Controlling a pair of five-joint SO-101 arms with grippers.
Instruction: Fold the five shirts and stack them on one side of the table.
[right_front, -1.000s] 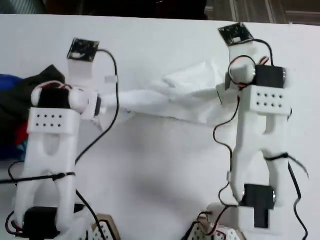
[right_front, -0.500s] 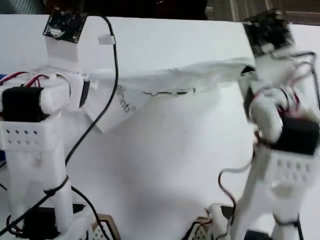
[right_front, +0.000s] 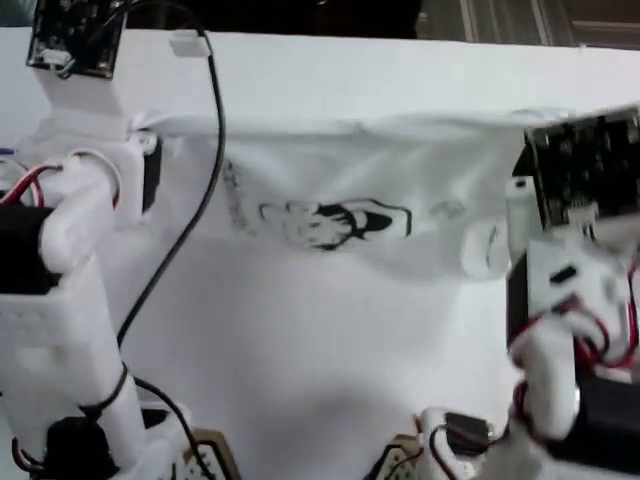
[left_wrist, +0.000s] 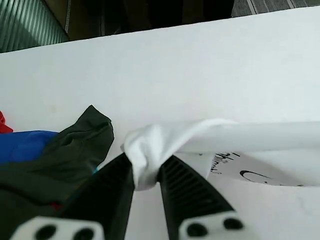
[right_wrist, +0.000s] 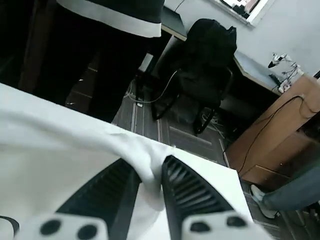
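A white table (right_front: 330, 70) carries a white printed shirt (right_front: 340, 180) stretched wide, probably to open it flat for folding. A heap of dark, blue and red shirts (left_wrist: 60, 150) lies beside the shirt's left corner. The left gripper (left_wrist: 146, 164) and right gripper (right_wrist: 150, 169) each pinch one shirt corner.

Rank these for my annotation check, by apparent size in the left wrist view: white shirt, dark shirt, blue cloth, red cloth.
1. white shirt.
2. dark shirt.
3. blue cloth.
4. red cloth, a sliver.
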